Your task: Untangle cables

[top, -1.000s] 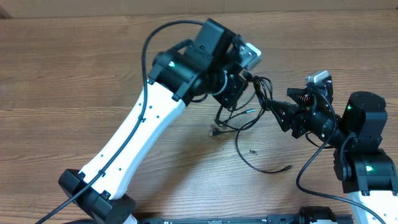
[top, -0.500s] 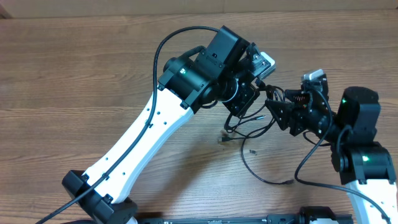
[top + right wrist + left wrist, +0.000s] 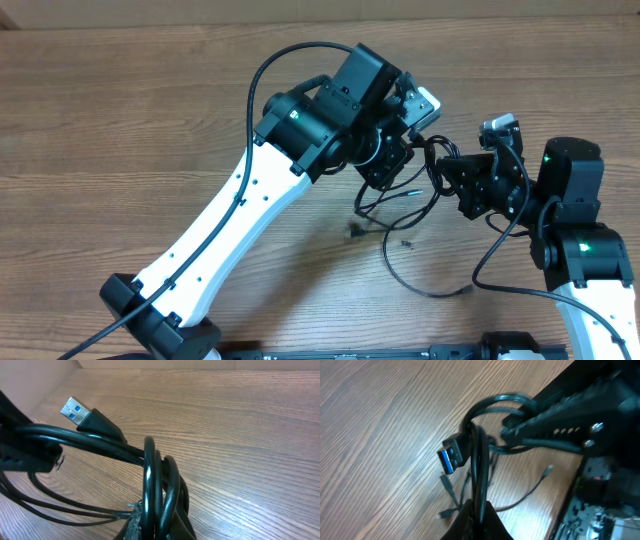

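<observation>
The black cables point(image 3: 398, 197) hang as a tangled bundle between my two grippers, above the wooden table. My left gripper point(image 3: 418, 148) is shut on the cables point(image 3: 479, 467) from above; its black fingers point(image 3: 465, 520) pinch two strands below a blue USB plug point(image 3: 452, 456). My right gripper point(image 3: 447, 168) comes in from the right and is shut on several loops of the cables point(image 3: 156, 480), beside the same USB plug point(image 3: 76, 410). The right gripper's finger point(image 3: 555, 430) shows in the left wrist view, clamped on a loop. One cable end point(image 3: 462, 291) trails onto the table.
The wooden table point(image 3: 120, 120) spreads to the left and back. Small plug ends point(image 3: 352, 228) lie under the bundle, with another loose connector point(image 3: 406, 243) next to them. The left arm point(image 3: 230, 230) crosses the middle; the right arm's base point(image 3: 585, 260) stands at the right edge.
My right gripper has shut on the cable loops. Earlier the left arm carried the bundle to the right, toward the right gripper; the trailing strand slid along the table.
</observation>
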You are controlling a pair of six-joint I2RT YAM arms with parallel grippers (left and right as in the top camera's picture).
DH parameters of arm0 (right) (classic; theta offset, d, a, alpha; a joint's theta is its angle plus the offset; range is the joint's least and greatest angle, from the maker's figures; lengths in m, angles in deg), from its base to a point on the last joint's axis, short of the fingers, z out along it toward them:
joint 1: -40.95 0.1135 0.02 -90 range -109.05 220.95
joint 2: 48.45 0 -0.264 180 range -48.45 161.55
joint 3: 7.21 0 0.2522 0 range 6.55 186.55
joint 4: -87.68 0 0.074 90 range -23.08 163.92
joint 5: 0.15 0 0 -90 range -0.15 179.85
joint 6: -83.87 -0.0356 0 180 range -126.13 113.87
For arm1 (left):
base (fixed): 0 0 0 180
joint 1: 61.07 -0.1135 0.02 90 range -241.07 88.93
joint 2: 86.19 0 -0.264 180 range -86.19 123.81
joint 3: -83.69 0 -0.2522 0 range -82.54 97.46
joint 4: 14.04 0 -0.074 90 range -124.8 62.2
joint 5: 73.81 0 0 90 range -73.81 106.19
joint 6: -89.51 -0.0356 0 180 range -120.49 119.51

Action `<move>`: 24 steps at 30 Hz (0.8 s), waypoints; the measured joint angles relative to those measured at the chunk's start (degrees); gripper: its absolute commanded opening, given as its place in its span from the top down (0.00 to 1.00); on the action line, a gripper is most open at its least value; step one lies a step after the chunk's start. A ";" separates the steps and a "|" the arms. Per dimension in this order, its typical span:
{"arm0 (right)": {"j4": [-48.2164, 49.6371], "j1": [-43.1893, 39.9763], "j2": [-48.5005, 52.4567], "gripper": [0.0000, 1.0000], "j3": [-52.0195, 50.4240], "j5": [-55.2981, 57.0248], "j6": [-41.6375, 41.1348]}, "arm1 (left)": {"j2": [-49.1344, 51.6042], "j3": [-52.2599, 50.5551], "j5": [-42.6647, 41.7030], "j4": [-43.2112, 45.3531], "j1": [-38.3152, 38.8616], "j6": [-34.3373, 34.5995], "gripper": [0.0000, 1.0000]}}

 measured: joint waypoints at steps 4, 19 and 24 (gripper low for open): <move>0.13 0.00 -0.68 0.94 0.00 -0.04 0.00 | 0.00 0.00 5.07 -2.91 0.00 -0.52 0.96; 0.59 0.04 -2.80 0.95 0.00 0.66 -0.26 | 0.00 0.00 13.49 -6.40 0.02 -2.93 0.96; 3.52 0.04 -2.80 0.96 0.00 0.74 -1.55 | 0.00 0.00 12.55 -5.79 0.52 -4.96 0.96</move>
